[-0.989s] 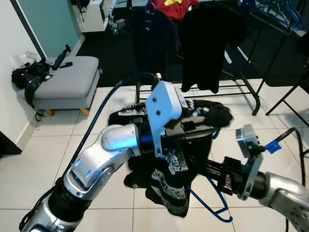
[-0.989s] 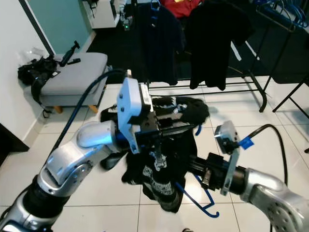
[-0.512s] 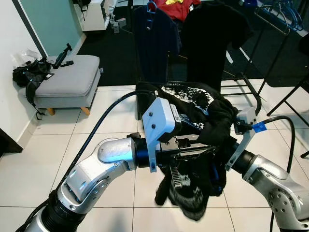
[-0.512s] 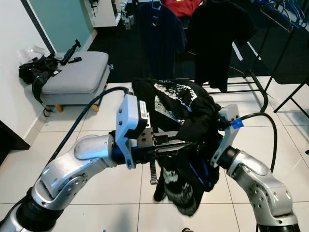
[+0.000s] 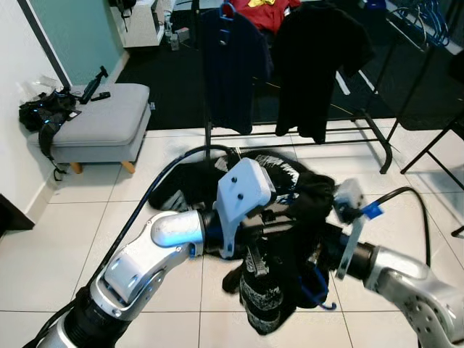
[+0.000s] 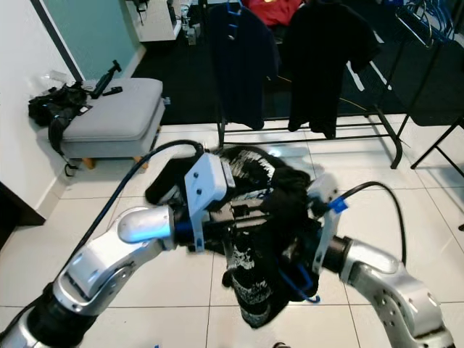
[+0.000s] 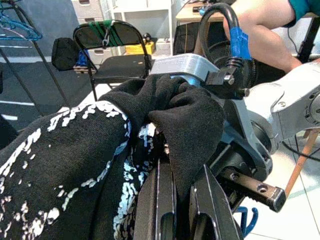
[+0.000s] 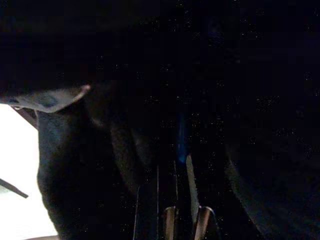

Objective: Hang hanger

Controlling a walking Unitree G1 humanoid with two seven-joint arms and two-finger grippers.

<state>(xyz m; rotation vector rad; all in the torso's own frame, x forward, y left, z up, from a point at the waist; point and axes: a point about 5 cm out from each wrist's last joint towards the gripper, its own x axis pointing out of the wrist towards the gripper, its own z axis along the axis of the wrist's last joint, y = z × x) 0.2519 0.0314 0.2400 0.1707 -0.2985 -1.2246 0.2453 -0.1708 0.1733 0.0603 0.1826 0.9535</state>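
The left gripper (image 7: 175, 220) is clamped on a fold of a black garment with a white print (image 5: 264, 290) — in the left wrist view the two black fingers (image 7: 155, 200) sit close together with the cloth pinched between them. The left arm reaches across the middle of the head views, its white wrist camera housing (image 5: 243, 192) tilted up above the bundle of cloth.

The right gripper (image 8: 182, 220) comes in from the robot's right, buried in the same garment. Its wrist view is very dark; a thin blue bar of the blue hanger (image 5: 319, 290) runs between its fingers, which stand narrow around it, so it appears to hold the hanger. In the head views the hanger's blue wire shows just below the right wrist, mostly wrapped in the black cloth, with a curved end poking out at the bottom. The garment hangs down from both grippers above the white tiled floor (image 5: 167, 290), its printed part lowest.

Behind them stands a black clothes rack (image 5: 370, 134) carrying a dark navy shirt (image 5: 232, 65) on a blue hanger hook, a black shirt (image 5: 312, 65), and something red at the top. To the robot's left is a grey padded stool (image 5: 101, 123) with black gear on it and a dark bag (image 5: 43, 112) beside it against the wall. The left wrist view also takes in a black folding chair (image 7: 110, 60) and a seated person's leg (image 7: 265, 30).
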